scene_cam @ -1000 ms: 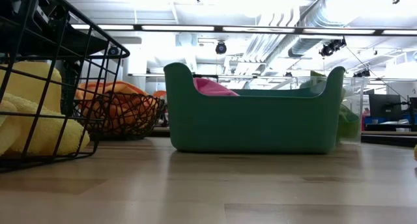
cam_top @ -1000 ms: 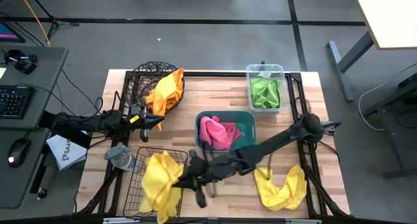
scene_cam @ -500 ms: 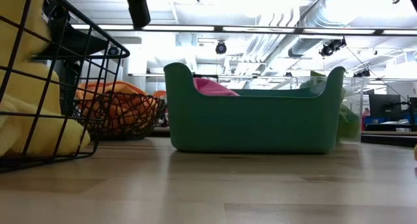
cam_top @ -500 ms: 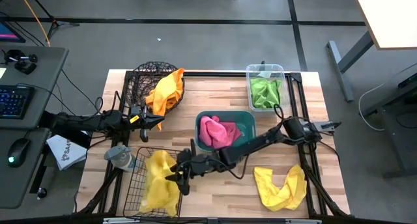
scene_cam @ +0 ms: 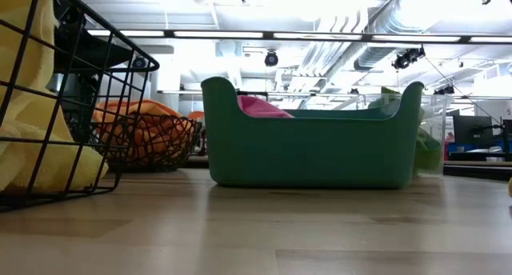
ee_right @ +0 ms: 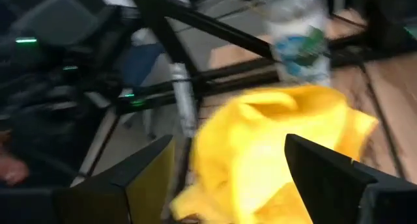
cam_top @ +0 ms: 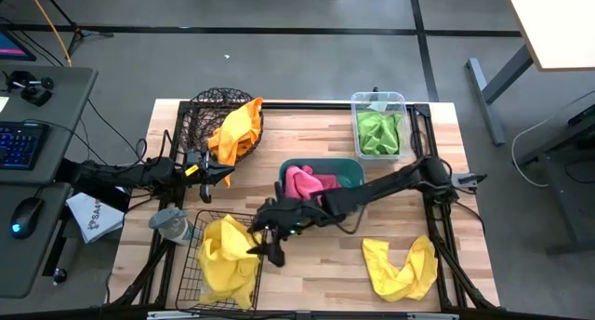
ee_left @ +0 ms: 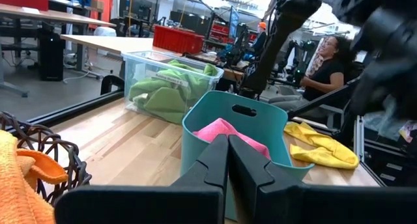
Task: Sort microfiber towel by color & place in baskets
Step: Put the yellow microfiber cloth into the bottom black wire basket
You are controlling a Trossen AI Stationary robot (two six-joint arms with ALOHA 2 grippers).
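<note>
- Right end effector hangs spread above the black basket's edge, pinching nothing.
- One yellow towel lies in that basket (another lies on the desk).
- Left end effector, pressed together, waits beside the round basket.

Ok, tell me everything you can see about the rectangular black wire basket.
The rectangular black wire basket is an open grid of thin dark wire standing upright at the table's front left corner. A crumpled yellow towel fills it and stays inside its right rim. The right gripper hovers open just beside that rim. In the low view its grid frames the towel.
</note>
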